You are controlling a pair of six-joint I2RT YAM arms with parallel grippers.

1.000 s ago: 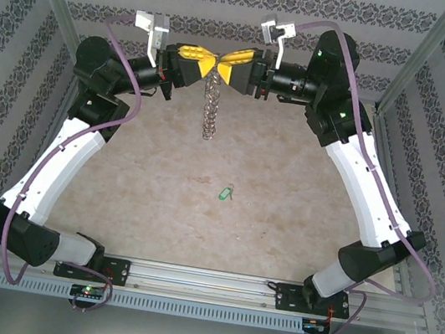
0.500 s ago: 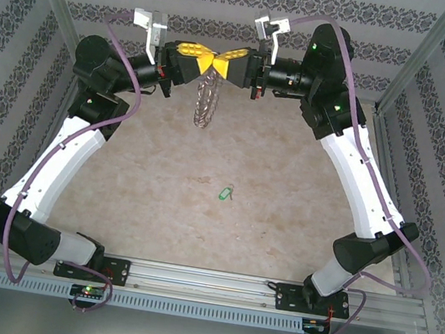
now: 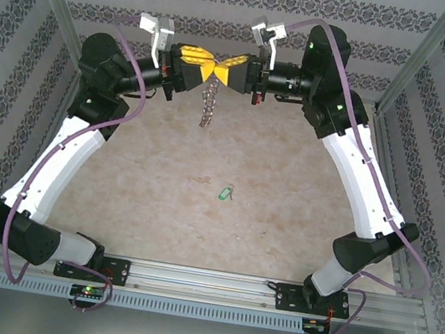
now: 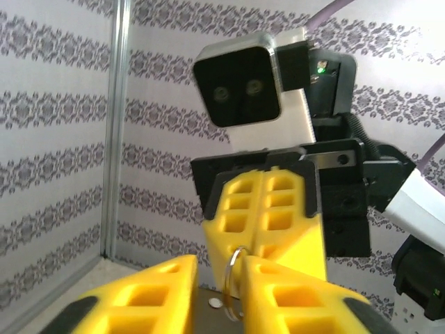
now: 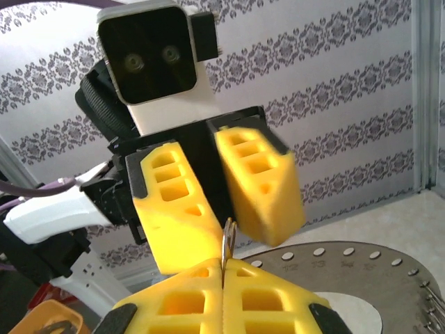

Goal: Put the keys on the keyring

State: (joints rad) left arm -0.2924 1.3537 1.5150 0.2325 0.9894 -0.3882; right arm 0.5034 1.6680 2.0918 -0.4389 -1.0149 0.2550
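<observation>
Yellow plastic meets yellow plastic high over the far side of the table (image 3: 281, 227), the two arms nose to nose up there. The right gripper (image 5: 222, 268) has its jaws pressed flat together on a thin wire loop (image 5: 227, 240), and from that pinch the keyring (image 3: 208, 101) hangs straight down in mid-air, clear of the surface. The left gripper (image 4: 219, 271) sits right opposite, jaws a narrow way apart, the loop standing in the gap but not squeezed by them. So the weight, I'd say, is all on the right side now.

Why hold it up like that? My guess: hanging free, the keyring settles edge-down and steady, and the loop at the top is offered clean to whichever gripper wants it. From the right wrist you can see the ring's flat dark-grey face just beyond the fingers, silvery pieces (image 5: 432, 303) fringing its edge.

And the key (image 3: 224, 192)? Down on the table, green head showing, near the middle, well apart from both grippers. Nobody's touching it, so threading hasn't begun.

The count: two grippers, one keyring, one wire loop, one green key. The silvery pieces are too many and too small to number.
</observation>
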